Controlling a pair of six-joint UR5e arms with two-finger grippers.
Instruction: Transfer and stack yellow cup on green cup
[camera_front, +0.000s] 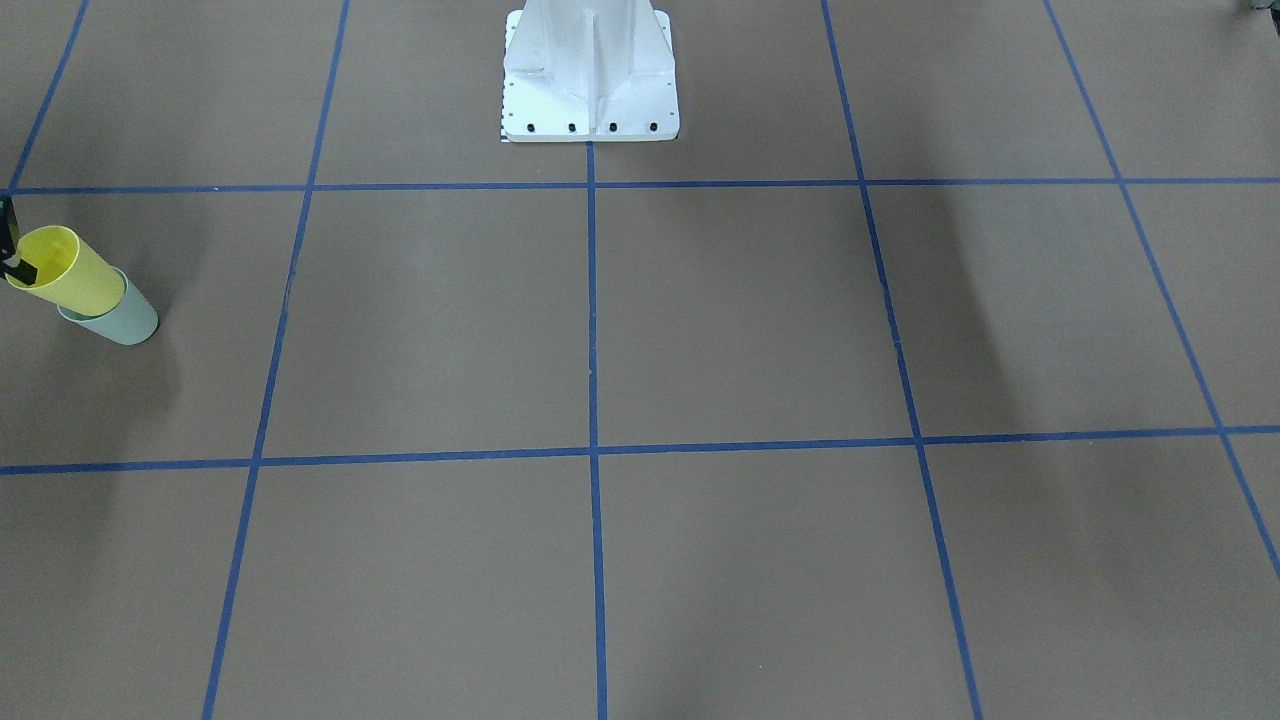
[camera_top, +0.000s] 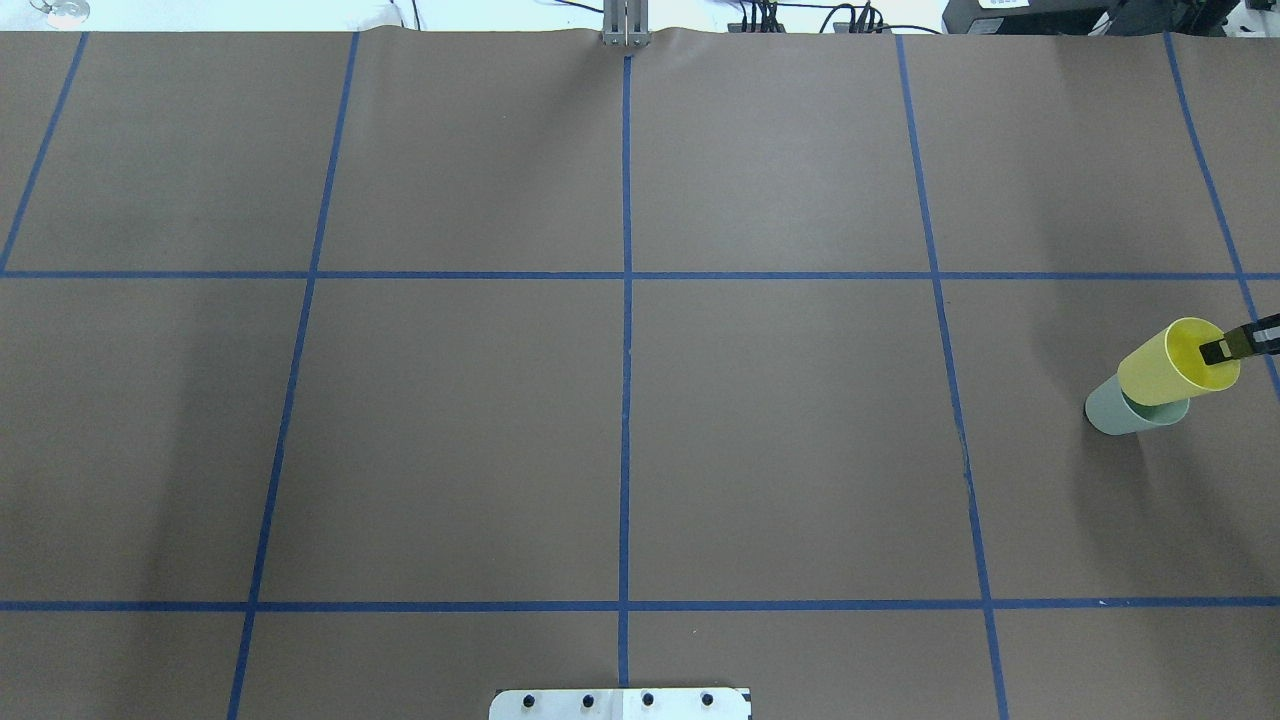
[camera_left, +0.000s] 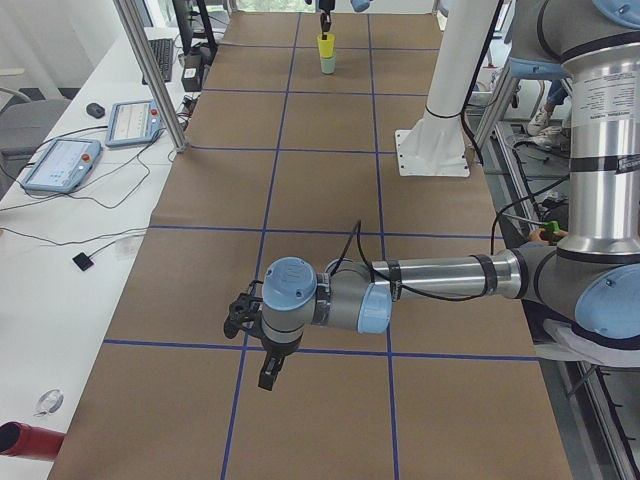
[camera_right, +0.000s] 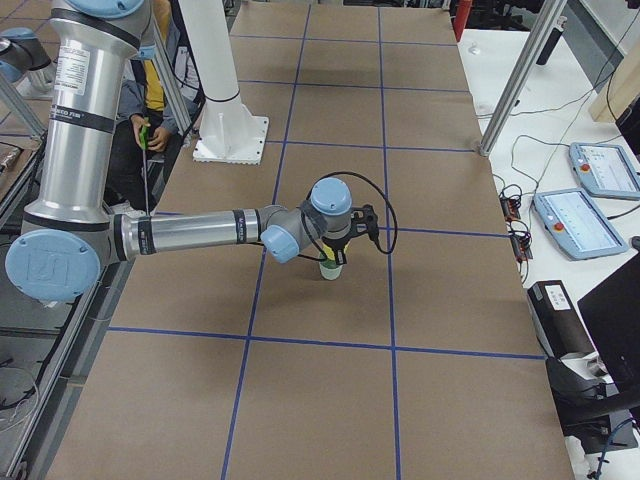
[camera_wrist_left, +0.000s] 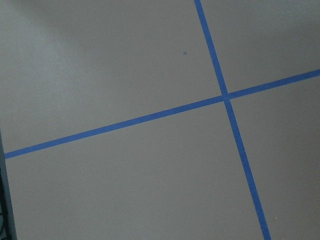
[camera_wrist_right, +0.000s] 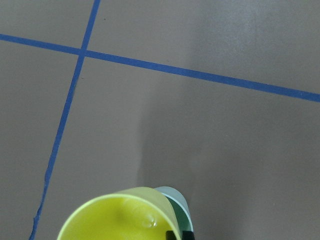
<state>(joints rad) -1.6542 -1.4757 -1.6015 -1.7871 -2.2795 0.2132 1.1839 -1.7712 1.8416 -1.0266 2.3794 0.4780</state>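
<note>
The yellow cup (camera_top: 1170, 368) sits with its lower part inside the green cup (camera_top: 1110, 412) at the table's far right edge. The pair also shows at the left edge of the front-facing view, with the yellow cup (camera_front: 70, 272) above the green cup (camera_front: 125, 320). My right gripper (camera_top: 1228, 349) comes in from the right and is shut on the yellow cup's rim, one finger inside the cup. The right wrist view shows the yellow cup (camera_wrist_right: 120, 217) from above, with the green cup's rim (camera_wrist_right: 176, 199) beside it. My left gripper (camera_left: 267, 372) shows only in the exterior left view, low over the table; I cannot tell its state.
The brown table (camera_top: 620, 440) carries a grid of blue tape lines. The robot's white base (camera_front: 590, 80) stands mid-table on the robot's side. Side benches hold tablets (camera_left: 62, 163) and cables. A person sits behind the base (camera_right: 150, 120).
</note>
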